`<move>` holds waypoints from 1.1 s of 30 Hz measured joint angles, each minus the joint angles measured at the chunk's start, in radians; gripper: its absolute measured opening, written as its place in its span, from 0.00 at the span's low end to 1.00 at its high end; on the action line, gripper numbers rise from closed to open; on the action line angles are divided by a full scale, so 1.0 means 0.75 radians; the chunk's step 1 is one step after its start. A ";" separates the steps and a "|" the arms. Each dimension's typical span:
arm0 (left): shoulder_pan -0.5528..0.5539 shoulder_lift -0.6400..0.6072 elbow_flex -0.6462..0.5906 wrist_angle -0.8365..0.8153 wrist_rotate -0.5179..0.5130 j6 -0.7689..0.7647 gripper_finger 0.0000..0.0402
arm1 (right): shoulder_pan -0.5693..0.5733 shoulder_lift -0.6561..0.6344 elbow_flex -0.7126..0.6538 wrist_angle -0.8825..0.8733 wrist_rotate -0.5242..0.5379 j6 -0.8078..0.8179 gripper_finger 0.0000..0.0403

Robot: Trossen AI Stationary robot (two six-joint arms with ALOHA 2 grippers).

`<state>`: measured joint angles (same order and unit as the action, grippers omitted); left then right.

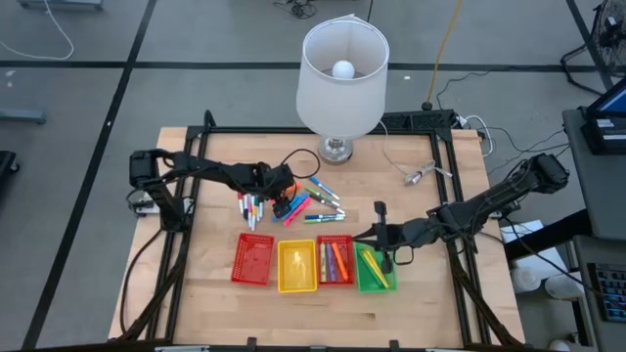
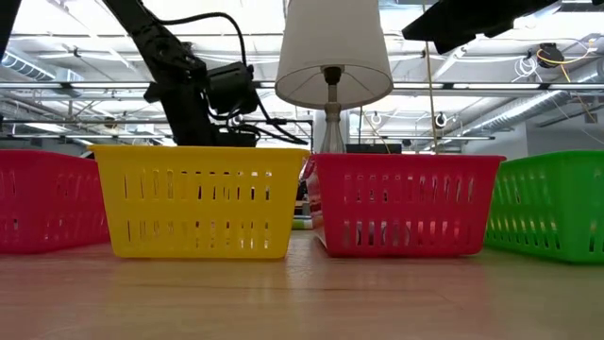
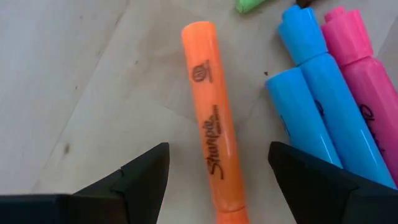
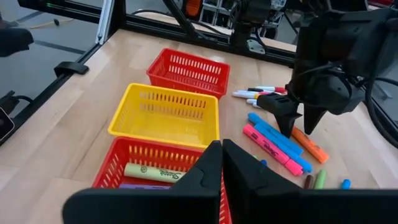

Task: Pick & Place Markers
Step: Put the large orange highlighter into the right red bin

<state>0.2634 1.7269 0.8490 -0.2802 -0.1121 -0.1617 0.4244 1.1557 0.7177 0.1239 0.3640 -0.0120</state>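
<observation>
The markers [image 1: 293,203] lie flat in a loose scatter at the table's middle, toward its far edge: an orange one [image 3: 211,134] beside two blue [image 3: 317,99] and a pink [image 3: 367,74], thin white ones (coloured caps) [image 1: 250,209] nearby, more lying in the trays.

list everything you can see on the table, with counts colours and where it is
mesh trays: four in a row near the front edge; red, yellow, red, green from the left
loose markers: a scattered pile behind the trays; orange, blue, pink, green, some white with coloured caps; count unclear
orange marker: one, lying flat between the left gripper's jaws
markers in trays: several in the second red tray and the green tray
lamp: one, white shade, back centre
table: one, light wood
left gripper: jaws open, over the pile
right gripper: jaws shut, over the green tray
</observation>
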 joint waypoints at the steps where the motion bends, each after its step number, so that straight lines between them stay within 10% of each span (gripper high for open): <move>1: 0.000 0.005 0.000 -0.001 0.016 0.007 0.71 | 0.000 0.000 0.000 0.000 0.000 0.001 0.00; 9: 0.001 0.013 -0.002 -0.007 0.068 -0.024 0.63 | 0.000 0.000 -0.001 0.000 0.000 0.011 0.00; 21: -0.002 0.016 -0.004 -0.006 0.089 -0.032 0.17 | 0.001 0.000 -0.001 -0.001 0.000 0.021 0.00; 33: -0.006 -0.029 -0.008 -0.022 0.072 -0.017 0.19 | 0.001 0.000 -0.001 -0.001 0.000 0.036 0.00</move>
<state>0.2591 1.7050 0.8432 -0.2970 -0.0583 -0.1748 0.4248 1.1557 0.7174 0.1233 0.3637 0.0151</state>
